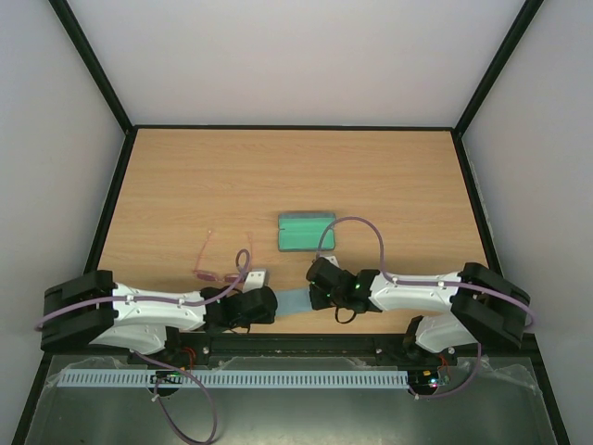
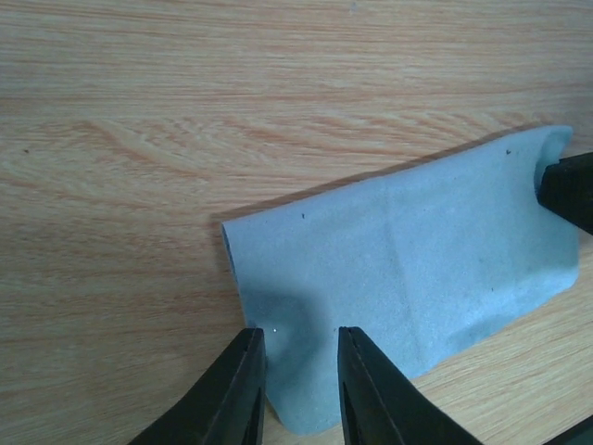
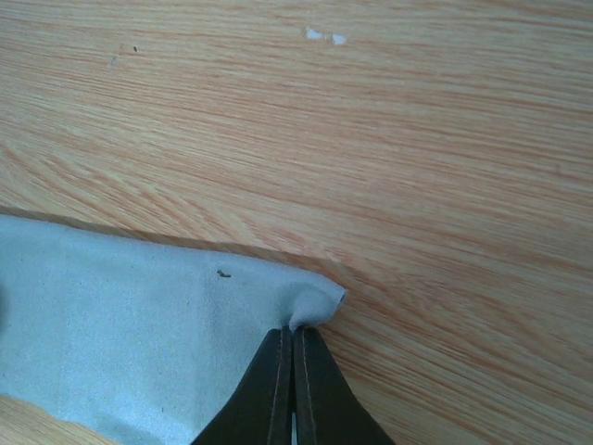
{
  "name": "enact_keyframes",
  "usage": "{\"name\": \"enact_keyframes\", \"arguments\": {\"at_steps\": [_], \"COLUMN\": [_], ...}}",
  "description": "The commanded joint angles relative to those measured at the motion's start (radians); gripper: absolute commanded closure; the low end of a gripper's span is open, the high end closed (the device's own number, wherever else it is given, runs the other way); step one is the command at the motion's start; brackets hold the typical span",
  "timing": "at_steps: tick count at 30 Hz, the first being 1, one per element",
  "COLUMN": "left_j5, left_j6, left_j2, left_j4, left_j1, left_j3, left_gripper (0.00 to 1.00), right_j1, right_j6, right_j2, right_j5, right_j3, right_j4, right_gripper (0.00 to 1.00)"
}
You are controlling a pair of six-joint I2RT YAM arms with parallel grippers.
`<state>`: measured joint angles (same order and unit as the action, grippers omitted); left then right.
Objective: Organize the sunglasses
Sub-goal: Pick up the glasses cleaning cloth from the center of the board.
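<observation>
The pink sunglasses lie on the wooden table, left of centre, just beyond my left arm; neither wrist view shows them. Between the two grippers a light blue cloth is spread. My left gripper is open, and its fingers stand either side of the near edge of the cloth without pinching it. My right gripper is shut on a puckered corner of the cloth. Its black finger shows at the cloth's far corner in the left wrist view.
An open case with green lining sits at the table's middle, just beyond the cloth. Black rails edge the table on the left, right and far sides, with pale walls behind them.
</observation>
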<state>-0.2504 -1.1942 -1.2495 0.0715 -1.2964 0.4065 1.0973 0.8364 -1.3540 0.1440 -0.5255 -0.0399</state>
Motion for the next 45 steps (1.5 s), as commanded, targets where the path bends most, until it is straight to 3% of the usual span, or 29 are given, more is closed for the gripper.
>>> {"name": "enact_keyframes", "arguments": {"at_steps": [1, 17, 45], "left_j5": [0.022, 0.021, 0.012], "left_j6": [-0.020, -0.024, 0.152], "left_j2": [-0.025, -0.067, -0.027], "left_j4": [0.035, 0.023, 0.086], "left_j1": [-0.010, -0.008, 0.103], "left_j3": [-0.009, -0.006, 0.140], "left_gripper": [0.77, 0.97, 0.98], "right_j1": [0.006, 0.005, -0.004], "right_j6": [0.005, 0.006, -0.029], "right_j2": [0.003, 0.021, 0.083], "right_j5": [0.012, 0.005, 0.069], "right_j3": [0.043, 0.052, -0.108], "right_j4": [-0.086, -0.080, -0.177], "right_gripper": [0.99, 0.99, 0.99]}}
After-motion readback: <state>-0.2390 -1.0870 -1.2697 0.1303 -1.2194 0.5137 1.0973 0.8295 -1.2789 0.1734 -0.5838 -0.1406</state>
